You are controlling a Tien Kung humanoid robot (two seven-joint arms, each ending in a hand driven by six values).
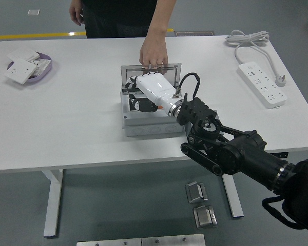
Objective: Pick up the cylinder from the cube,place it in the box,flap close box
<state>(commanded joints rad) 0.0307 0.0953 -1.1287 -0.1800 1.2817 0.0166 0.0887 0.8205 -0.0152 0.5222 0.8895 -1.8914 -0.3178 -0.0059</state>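
Switch plates (21,69) lie heaped in a shallow purple dish (47,67) at the far left of the white table (72,128), well apart from everything else. Near the table's middle stands the box (149,125) — a pale grey case with round knock-out marks along its front wall and a dark interior. Its clear lid (150,72) stands upright along the far edge, and a person's hand (154,51) reaches down from the far side, fingers resting on the lid's top rim. The robot's right hand (153,89), in a white shell, reaches over the open box from the right on a black arm (231,151), its back turned to the camera. Its fingers reach left over the box toward the lid's left end; whether they are curled on anything I cannot tell, since the shell hides them. A bit of the orange cylinder shows under the hand inside the box, and parts of the grey cube show behind the arm, right of the box. Off to the far right, a white power strip (263,84) lies at an angle, its cord (246,40) looped near the table's back edge. Below the table, two small metal parts (200,205) rest on the grey floor.
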